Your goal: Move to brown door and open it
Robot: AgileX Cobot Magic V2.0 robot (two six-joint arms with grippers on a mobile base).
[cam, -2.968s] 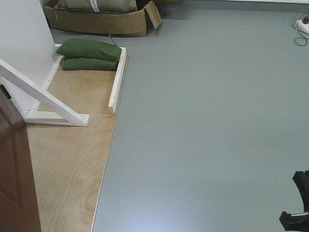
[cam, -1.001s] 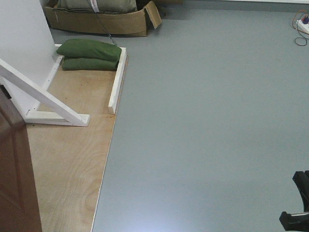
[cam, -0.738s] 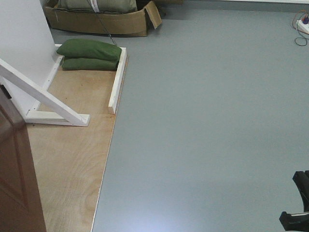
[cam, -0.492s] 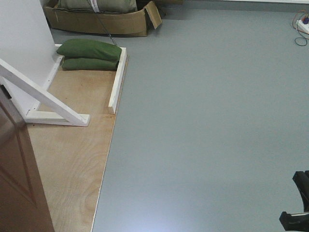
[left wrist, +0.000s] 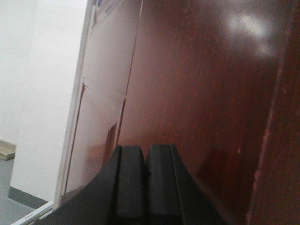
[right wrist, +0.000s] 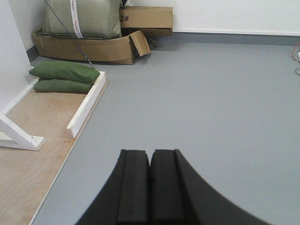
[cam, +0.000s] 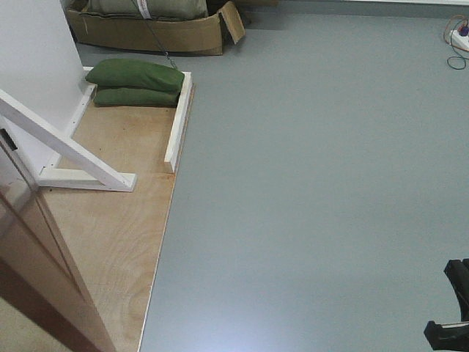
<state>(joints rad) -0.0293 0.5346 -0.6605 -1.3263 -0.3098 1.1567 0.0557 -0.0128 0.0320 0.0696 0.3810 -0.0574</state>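
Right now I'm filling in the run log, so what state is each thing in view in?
Brown door: part open, angled out over the plywood.
Left tool: shut, empty, pointed at the door face.
Right tool: shut, empty, over the grey floor.
Cardboard box: flap open, sack inside.
Green bags: stacked two high, lying flat.

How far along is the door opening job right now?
Done: the robot is at the brown door, which stands ajar, angled over the plywood. In hand: the shut left gripper is close up to its panel. Left: swinging it wider. The right gripper is idle and shut.
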